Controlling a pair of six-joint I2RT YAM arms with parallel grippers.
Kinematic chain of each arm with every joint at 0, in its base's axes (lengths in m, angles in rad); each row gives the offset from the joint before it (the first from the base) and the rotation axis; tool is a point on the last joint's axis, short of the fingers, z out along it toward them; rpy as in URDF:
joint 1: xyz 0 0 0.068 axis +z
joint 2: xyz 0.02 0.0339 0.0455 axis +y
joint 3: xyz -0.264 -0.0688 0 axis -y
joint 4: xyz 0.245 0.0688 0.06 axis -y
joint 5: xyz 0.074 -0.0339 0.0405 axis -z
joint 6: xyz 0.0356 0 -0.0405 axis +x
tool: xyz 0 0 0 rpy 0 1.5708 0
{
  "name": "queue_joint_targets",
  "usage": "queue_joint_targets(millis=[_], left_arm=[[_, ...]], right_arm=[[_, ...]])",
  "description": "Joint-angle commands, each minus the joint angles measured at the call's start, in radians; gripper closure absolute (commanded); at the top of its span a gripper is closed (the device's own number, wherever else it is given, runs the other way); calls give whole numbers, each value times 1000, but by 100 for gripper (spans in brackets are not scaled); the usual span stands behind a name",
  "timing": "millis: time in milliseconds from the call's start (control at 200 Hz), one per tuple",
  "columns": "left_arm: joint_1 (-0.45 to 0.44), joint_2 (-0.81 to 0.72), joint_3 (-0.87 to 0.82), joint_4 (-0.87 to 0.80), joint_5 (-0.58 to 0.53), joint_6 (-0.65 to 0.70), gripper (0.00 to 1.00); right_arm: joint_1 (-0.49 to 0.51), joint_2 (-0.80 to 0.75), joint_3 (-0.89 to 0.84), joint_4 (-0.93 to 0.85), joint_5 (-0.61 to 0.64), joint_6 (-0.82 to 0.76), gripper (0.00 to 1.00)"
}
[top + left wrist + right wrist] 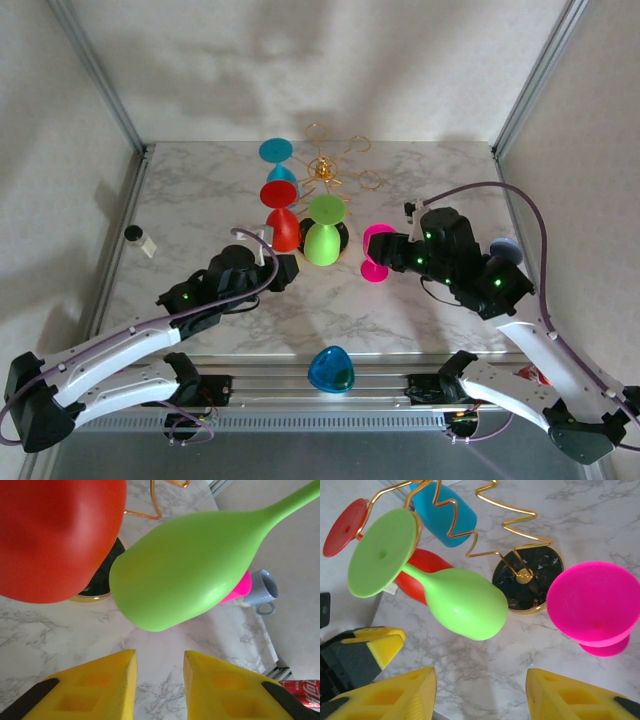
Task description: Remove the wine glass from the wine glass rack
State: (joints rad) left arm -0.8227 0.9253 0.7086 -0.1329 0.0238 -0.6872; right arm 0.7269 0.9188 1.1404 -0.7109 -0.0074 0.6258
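Green wine glass [322,243] hanging bowl-down on the wine glass rack [324,170], centre of the top view.
On the same rack we see a red glass [281,228] and a teal glass [276,151]. A pink glass [375,255] sits upright on the marble tabletop [200,200], just right. The left jaws, lower left of the green bowl, stand partly apart and empty. The right jaws, beside the pink glass, gape wider and hold nothing.
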Motion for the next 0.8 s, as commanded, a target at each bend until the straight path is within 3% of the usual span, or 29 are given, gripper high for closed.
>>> queue_joint_targets(millis=[0,441,796], left_arm=[[9,-12,51,-28,-44,15,68],[10,-2,130,-91,-103,57,65],[16,17,135,-87,-85,54,65]], right_arm=[[14,25,24,71,-61,26,49],[16,146,61,258,-161,34,41],[-1,204,83,335,-207,67,42]])
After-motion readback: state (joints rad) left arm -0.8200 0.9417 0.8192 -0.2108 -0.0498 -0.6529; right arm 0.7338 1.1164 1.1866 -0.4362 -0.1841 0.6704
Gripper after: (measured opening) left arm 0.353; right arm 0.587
